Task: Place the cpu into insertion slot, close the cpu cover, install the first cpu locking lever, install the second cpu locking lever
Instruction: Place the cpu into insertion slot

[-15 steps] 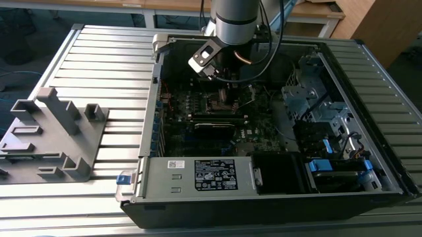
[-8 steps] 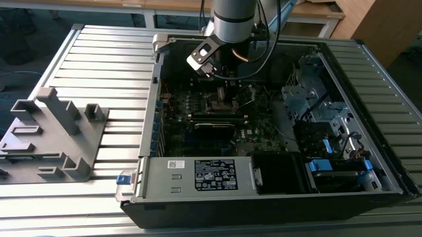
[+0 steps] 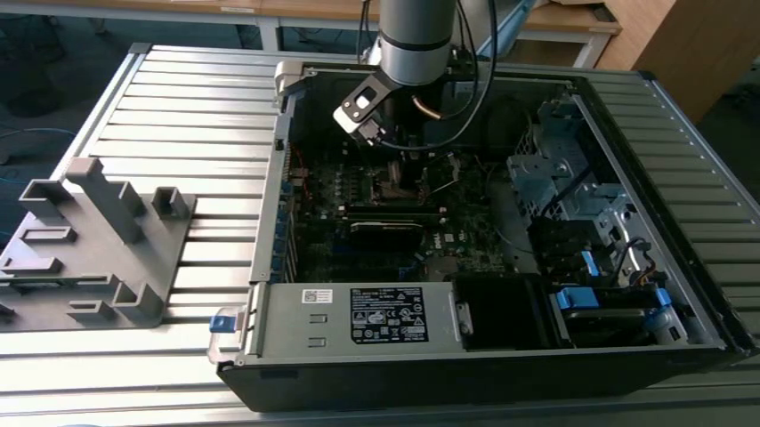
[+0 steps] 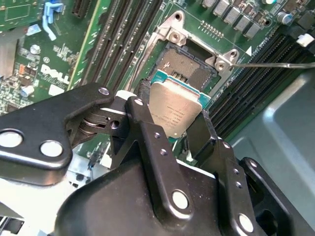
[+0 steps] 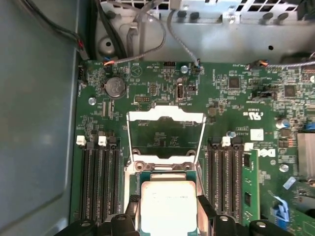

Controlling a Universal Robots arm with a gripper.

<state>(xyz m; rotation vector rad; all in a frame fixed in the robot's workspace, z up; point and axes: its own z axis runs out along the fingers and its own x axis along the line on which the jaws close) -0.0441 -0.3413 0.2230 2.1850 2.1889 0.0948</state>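
Note:
My gripper (image 4: 173, 107) is shut on the cpu (image 4: 176, 114), a small square chip with a pale metal top, pinched by its two opposite edges between the black fingers (image 4: 141, 114). The chip hangs slightly tilted just above the insertion slot (image 4: 189, 66), whose dark centre shows beyond it. In the first wrist view the cpu (image 5: 167, 202) sits between the fingertips (image 5: 134, 205), and the cpu cover (image 5: 166, 116), a silvery frame with a window, stands flipped open behind the socket. A thin locking lever (image 4: 275, 64) sticks out to the side. In the exterior view the gripper (image 3: 398, 149) is deep inside the case over the slot (image 3: 401, 185).
Long black memory slots (image 5: 96, 182) flank the socket on both sides. The case walls (image 3: 279, 178) and drive cage (image 3: 553, 169) hem in the board. Cables (image 5: 142, 34) hang near the board's edge. A grey fixture (image 3: 89, 240) stands on the table at the exterior view's left.

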